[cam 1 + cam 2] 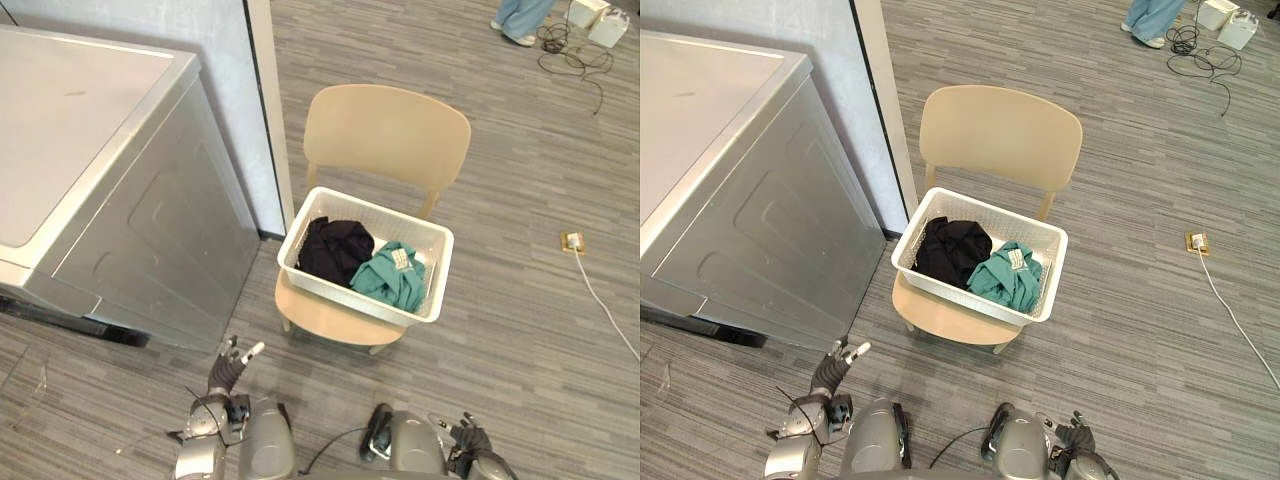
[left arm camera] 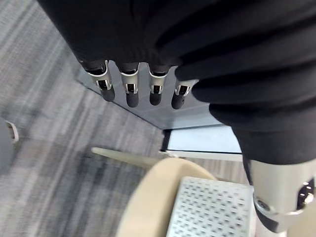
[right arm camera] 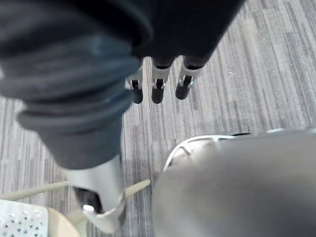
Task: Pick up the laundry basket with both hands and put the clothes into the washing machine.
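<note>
A white laundry basket (image 1: 300, 230) stands on the seat of a beige chair (image 1: 385, 130). Inside it lie a black garment (image 1: 334, 247) and a teal garment (image 1: 390, 278). The grey washing machine (image 1: 90, 170) stands to the left of the chair. My left hand (image 1: 232, 365) hangs low in front of the machine, short of the chair, open and holding nothing. In the left wrist view its straight fingers (image 2: 131, 89) point past the basket (image 2: 212, 207). My right hand (image 1: 470, 440) is low at the near right, open, its fingers (image 3: 158, 84) straight over the floor.
A pale wall panel (image 1: 230, 100) rises between the machine and the chair. A floor socket (image 1: 573, 241) with a white cable lies to the right. A person's legs (image 1: 520, 20), black cables (image 1: 570, 55) and white boxes (image 1: 600, 20) are at the far right.
</note>
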Tool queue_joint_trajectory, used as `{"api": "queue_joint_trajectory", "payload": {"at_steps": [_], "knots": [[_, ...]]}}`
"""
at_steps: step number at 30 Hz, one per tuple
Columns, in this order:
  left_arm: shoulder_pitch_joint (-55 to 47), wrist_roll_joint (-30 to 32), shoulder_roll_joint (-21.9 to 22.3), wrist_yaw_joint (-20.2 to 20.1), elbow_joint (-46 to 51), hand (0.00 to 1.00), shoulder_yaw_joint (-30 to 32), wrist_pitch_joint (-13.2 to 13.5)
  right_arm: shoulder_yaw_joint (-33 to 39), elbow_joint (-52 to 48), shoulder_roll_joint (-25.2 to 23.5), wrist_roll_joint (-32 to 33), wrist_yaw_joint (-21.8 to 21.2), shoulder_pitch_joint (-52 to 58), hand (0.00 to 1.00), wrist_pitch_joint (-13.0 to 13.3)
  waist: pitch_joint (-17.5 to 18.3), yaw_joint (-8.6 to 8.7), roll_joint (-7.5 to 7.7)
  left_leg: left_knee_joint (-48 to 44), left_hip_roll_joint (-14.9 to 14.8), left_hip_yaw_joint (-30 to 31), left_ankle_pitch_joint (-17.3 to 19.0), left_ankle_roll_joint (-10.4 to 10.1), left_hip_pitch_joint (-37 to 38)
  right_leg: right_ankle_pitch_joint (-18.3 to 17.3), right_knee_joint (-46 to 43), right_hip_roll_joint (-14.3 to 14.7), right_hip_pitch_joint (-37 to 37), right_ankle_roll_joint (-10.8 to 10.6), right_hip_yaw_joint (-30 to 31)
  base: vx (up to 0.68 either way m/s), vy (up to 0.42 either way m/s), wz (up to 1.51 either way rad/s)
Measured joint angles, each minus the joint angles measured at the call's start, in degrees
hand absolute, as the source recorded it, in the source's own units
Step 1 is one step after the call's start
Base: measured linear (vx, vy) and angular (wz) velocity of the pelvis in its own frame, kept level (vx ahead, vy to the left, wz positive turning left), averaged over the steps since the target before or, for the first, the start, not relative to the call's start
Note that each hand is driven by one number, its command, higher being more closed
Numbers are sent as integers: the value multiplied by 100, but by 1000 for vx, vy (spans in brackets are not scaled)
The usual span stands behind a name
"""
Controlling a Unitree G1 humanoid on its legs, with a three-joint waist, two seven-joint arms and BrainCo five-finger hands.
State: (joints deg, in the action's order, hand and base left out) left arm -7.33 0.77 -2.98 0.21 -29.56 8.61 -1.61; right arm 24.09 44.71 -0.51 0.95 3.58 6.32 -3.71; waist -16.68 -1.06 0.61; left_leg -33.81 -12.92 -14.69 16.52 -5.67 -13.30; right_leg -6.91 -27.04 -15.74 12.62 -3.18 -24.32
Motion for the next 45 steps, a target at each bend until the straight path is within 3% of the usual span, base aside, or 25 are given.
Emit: {"api": "queue_joint_trajectory", "payload": {"at_steps": [2,4,5,7,9,12,13,15,16,18,20,22,25,26,27,29,33,34,36,39,40,41,42,43,45], "knots": [[159,78,-5,120,-698,0,-83,-32,66,158,59,-115,4,-108,0,-34,-27,9,40,150,308,-188,-95,178,3,320,212,-223,84,-180,142,-267,240,-14],[181,221,88,176,-918,0,17,-40,39,240,89,-152,6,-137,0,-35,-41,9,-4,223,394,-422,-212,494,38,841,507,-228,89,-111,235,-284,232,-34],[181,225,184,257,-1066,0,191,-11,39,225,122,-162,2,-193,0,-41,-72,-30,-31,403,383,-674,-289,748,131,756,241,-263,136,6,210,-308,207,-49],[202,224,163,348,-1315,0,330,-21,-30,236,144,-301,0,-227,0,-37,-114,-26,-72,500,382,-851,-330,831,226,113,-1383,-333,278,7,246,-303,139,-44],[110,215,118,401,-1378,0,412,22,-245,339,101,-401,4,-225,0,-5,9,-105,-5,872,398,-1004,-504,741,265,-409,-2395,-46,15,-325,296,-306,16,-42],[69,205,143,503,-1414,0,550,93,-510,349,-78,-461,6,-106,0,-4,253,-199,123,1197,522,-998,-947,743,8,-722,-2207,518,-509,-729,966,-225,-66,-13],[86,197,173,534,-1401,0,571,97,-669,337,-97,-515,8,-126,0,-1,298,-238,153,1191,549,-960,-1104,878,-167,-1078,-1671,732,-693,-668,1254,-275,-91,15],[126,36,323,627,-1381,0,724,151,-1050,324,16,-565,22,-181,0,16,324,-296,32,1353,597,-846,-1517,877,-530,-1556,-598,1041,-928,3,1422,-334,-113,35],[114,-95,440,665,-1398,0,824,200,-1283,323,105,-552,53,-291,0,25,317,-316,-54,1562,633,-759,-1773,863,-641,-1668,-32,1171,-1068,133,1388,-294,-116,44],[94,-266,514,753,-1518,0,909,206,-1608,249,214,-539,120,-412,0,72,316,-299,-279,2016,656,-473,-2236,644,-677,-1495,438,1422,-1187,345,1161,-258,-84,55],[-34,-484,499,777,-1520,0,929,251,-1811,-105,238,-535,161,-428,0,123,323,-318,-319,2638,654,-341,-2507,312,-606,-1332,560,1547,-1147,441,897,-283,-79,72],[-53,-617,487,804,-1522,0,984,265,-1849,-494,268,-536,171,-491,0,203,309,-320,-298,2759,591,-584,-2431,187,-741,-1106,780,1543,-1108,609,521,-267,-57,88],[-47,-719,421,824,-1524,0,985,326,-1845,-993,438,-500,182,-419,0,334,267,-299,-206,1312,501,-655,-2095,653,-901,-996,833,1225,-1094,762,-169,-154,14,114],[-63,-744,404,848,-1553,0,996,325,-1846,-1173,516,-502,186,-385,0,339,261,-290,-195,665,365,-567,-1707,736,-847,-974,809,1080,-1126,727,-371,-80,101,95],[-73,-742,395,858,-1563,0,996,325,-1851,-1367,580,-508,197,-377,0,349,259,-291,-181,272,199,-431,-1338,572,-704,-945,776,937,-1124,678,-541,-68,123,93],[-76,-737,381,859,-1610,0,992,320,-1846,-1519,625,-521,258,-448,0,403,260,-279,-182,130,-127,-300,-1124,430,-404,-908,693,744,-1109,618,-755,-36,223,81],[-76,-739,383,856,-1632,0,716,305,-1709,-1970,665,-608,394,-476,0,519,355,-217,-330,1010,-845,-654,-1164,412,25,-830,269,186,-1059,450,-1447,10,364,101],[-56,-738,386,853,-1645,0,661,305,-1627,-1980,676,-609,398,-495,0,526,358,-176,-330,1085,-744,-685,-1133,218,7,-804,212,71,-1062,337,-1553,76,543,134],[-20,-734,233,844,-1645,0,485,310,-1422,-2029,524,-611,410,-566,0,519,371,-117,-137,1191,-327,-788,-1116,197,-99,-593,310,-275,-1196,-32,-1880,89,475,117],[-48,-682,109,853,-1652,0,387,310,-1412,-2237,442,-666,407,-598,0,518,372,-132,3,1047,354,-520,-902,503,-64,-282,100,-875,-1618,-401,-2093,104,356,105],[-73,-669,51,844,-1670,0,273,313,-1359,-2318,445,-733,410,-620,0,522,364,-129,-11,1004,650,-381,-680,634,76,-122,-588,-1333,-1619,-307,-1955,89,280,82],[-74,-667,53,841,-1681,0,247,312,-1342,-2312,444,-733,412,-632,0,519,356,-124,-26,1024,735,-339,-568,671,168,6,-940,-1502,-1524,-79,-1826,112,326,80],[-78,-657,47,829,-1702,0,219,311,-1374,-2291,437,-731,416,-662,0,502,334,-139,-48,1108,839,-290,-468,753,355,254,-1673,-1735,-1212,629,-1325,109,278,37],[-94,-646,50,814,-1722,0,210,306,-1439,-2281,421,-731,416,-692,0,501,319,-140,-72,1149,849,-281,-455,775,444,173,-1979,-1696,-1000,687,-983,107,295,14],[-266,-570,-50,769,-1728,0,208,265,-1711,-2277,386,-730,417,-816,0,514,281,-119,-117,1521,901,-310,-442,820,854,-337,-2462,-1129,-231,389,-350,65,180,-15]]}}
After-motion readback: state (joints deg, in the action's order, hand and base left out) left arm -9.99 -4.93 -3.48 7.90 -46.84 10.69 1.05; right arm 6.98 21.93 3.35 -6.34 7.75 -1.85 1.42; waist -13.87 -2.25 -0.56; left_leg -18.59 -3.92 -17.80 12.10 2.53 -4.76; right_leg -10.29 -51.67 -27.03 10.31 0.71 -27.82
